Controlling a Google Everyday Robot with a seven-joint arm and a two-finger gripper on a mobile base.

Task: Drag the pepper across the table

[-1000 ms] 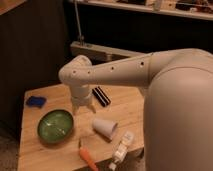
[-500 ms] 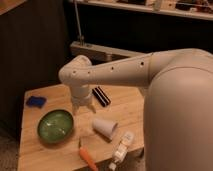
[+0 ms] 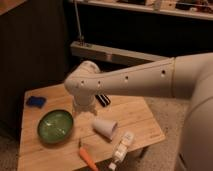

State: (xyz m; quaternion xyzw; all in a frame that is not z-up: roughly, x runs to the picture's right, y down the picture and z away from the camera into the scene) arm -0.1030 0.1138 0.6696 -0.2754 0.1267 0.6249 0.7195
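Pepper (image 3: 88, 158) is a small, slim, tapered orange-red thing with a thin green stem. It's lying on the light-wood plank table (image 3: 137, 117), well in front of the gripper (image 3: 85, 109) and untouched. Can't tell how open the gripper is.

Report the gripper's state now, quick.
Gripper: over the table, between bowl and cup; how open cannot be told. It is not holding the pepper, which lies apart near the front edge.
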